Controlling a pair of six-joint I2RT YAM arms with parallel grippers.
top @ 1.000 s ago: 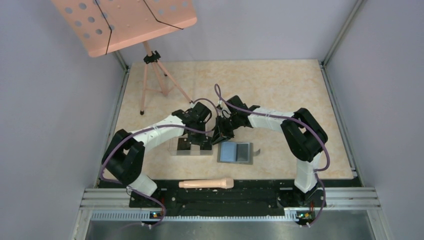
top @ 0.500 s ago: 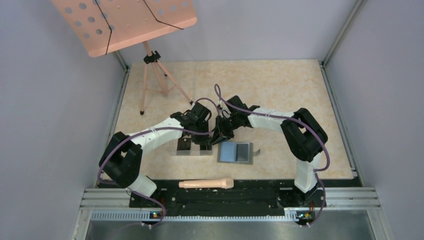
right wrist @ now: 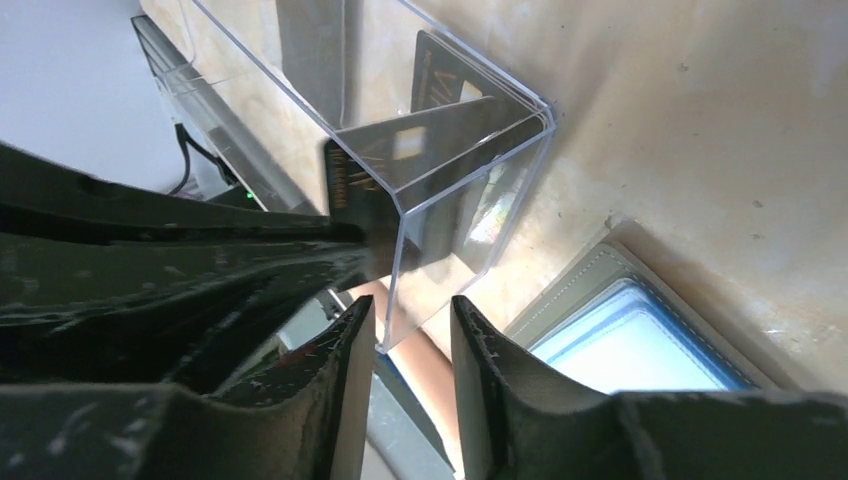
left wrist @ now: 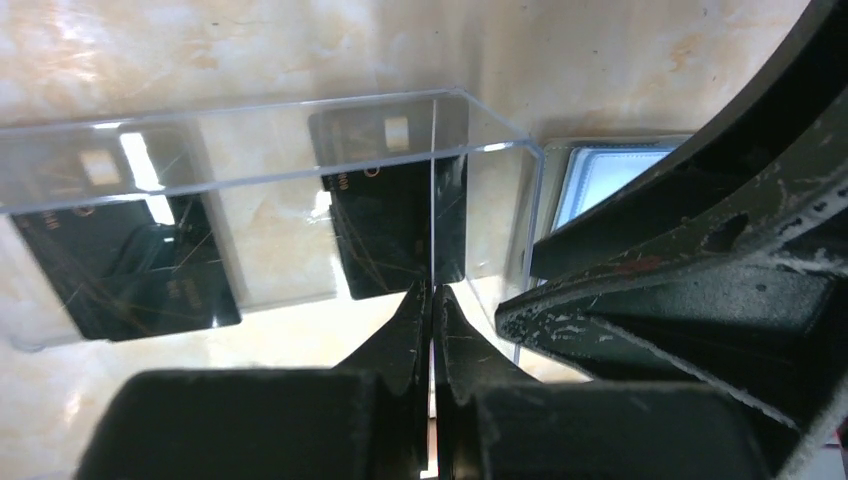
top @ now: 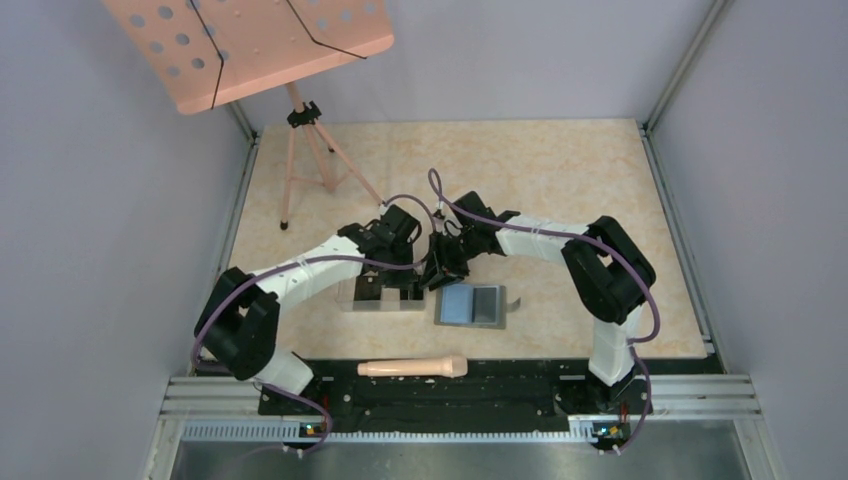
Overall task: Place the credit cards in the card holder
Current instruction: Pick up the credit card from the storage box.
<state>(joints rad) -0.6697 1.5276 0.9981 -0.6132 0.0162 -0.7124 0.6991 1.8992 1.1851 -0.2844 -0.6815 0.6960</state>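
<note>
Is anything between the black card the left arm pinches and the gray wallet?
Yes. The credit card pinched by the left gripper sits inside the clear box; the box's end wall stands between it and the card holder. The open right gripper straddles that corner.

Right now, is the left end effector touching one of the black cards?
Touching. The right wrist view shows the left end effector clamped on a credit card that reaches into the clear box.
</note>
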